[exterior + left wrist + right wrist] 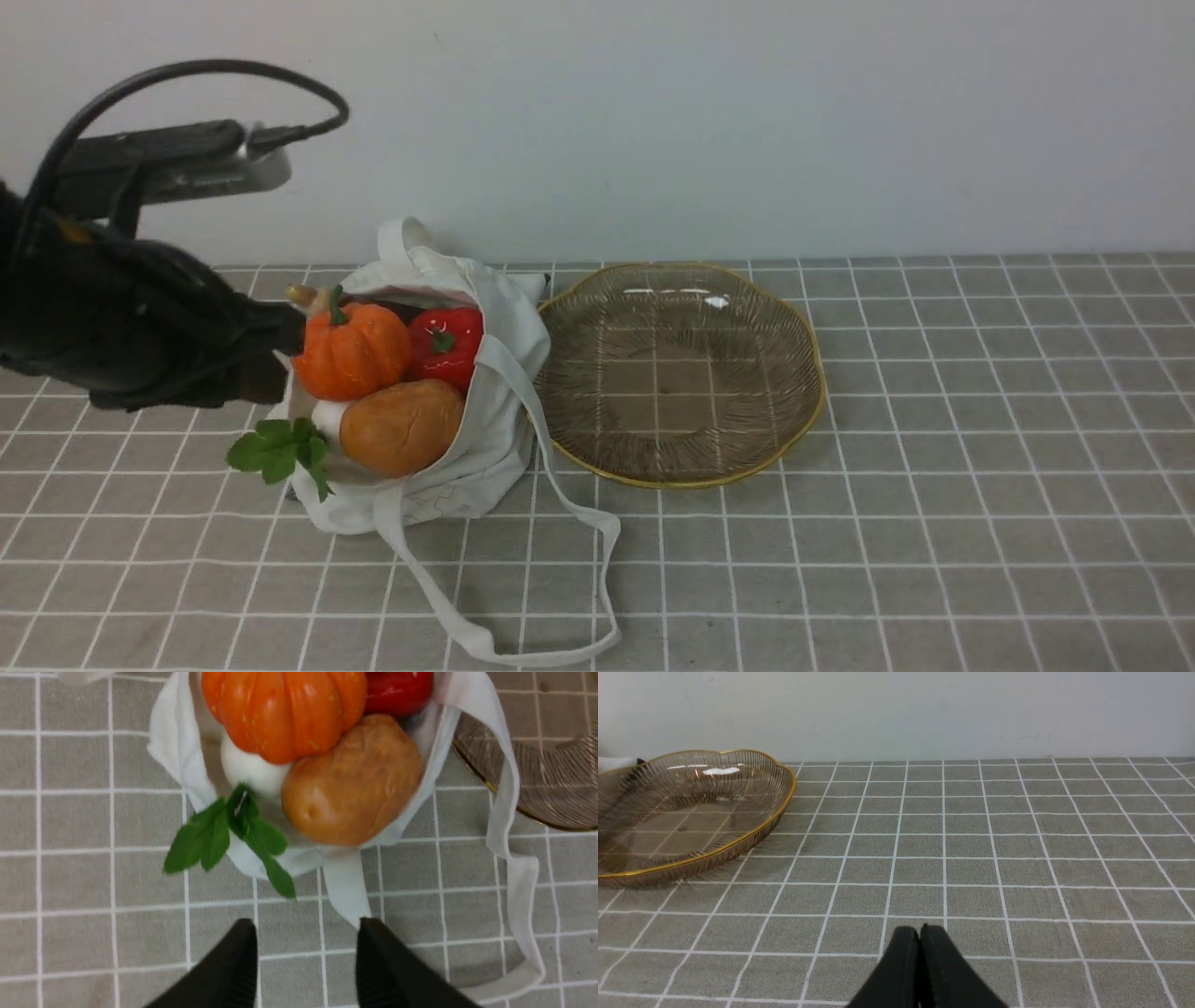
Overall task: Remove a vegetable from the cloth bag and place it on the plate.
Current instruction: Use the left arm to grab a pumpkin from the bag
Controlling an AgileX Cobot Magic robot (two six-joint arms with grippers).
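A small round orange ribbed pumpkin with a short green stem [353,350] lies in the open mouth of a soft off-white cloth bag [499,411], in the left middle of the front view. Under the pumpkin rests a smooth tan-brown potato [401,427], and a glossy red pepper [448,345] is pressed to the pumpkin's right side. A bunch of green leaves [280,453] hangs out over the bag's left edge; it belongs to a white round vegetable [252,772] which sits below the pumpkin. One long strap handle [560,523] of the bag trails toward the bottom of the frame. Just right of the bag, near the centre, stands a large round clear glass plate with ribbed lines and a wavy gold rim [822,392], and nothing lies on it. The left gripper [307,926] is at the left edge of the front view, next to the bag; its two black jaws are spread apart with nothing between them. Whether it touches the fabric I cannot tell from this view. The right gripper [920,931] has its jaws pressed together over the cloth and holds nothing.
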